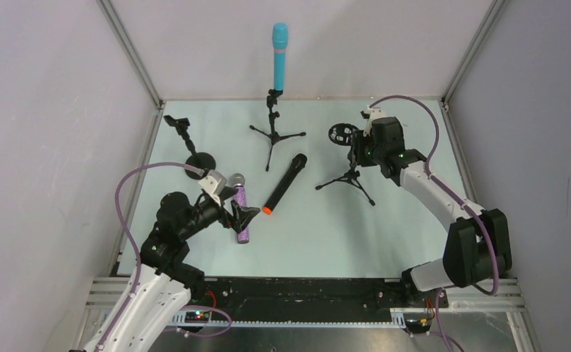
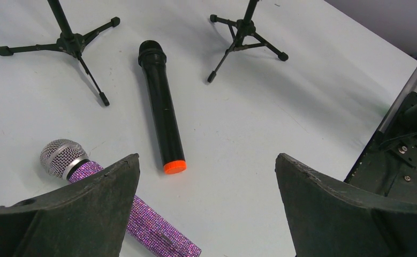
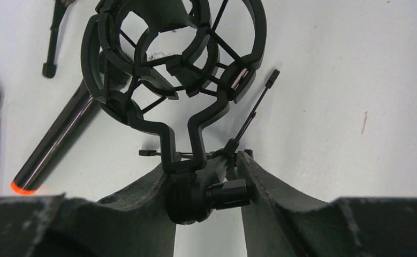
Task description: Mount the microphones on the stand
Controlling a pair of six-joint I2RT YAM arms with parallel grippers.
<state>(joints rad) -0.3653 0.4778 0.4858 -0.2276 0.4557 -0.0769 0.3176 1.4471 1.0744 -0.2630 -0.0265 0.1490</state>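
Left gripper point(image 1: 240, 203) hangs wide open, holding nothing, right over the purple mic point(image 2: 158, 234), which lies flat near the front edge. I'd drop straight down and pinch mid-handle, clear of the mesh head, so it can't roll. Black mic point(image 1: 284, 183) lies just beyond, mid-table. Right gripper point(image 3: 206, 176) is clamped on the shock-mount stand point(image 1: 350, 174) at its neck, moving it. Blue mic point(image 1: 279, 55) sits upright in the back stand point(image 1: 273, 126). Pale matte table point(image 1: 319, 235), plain grey walls, aluminium posts.

Three microphones point(image 1: 279, 55), three stands point(image 1: 273, 138)
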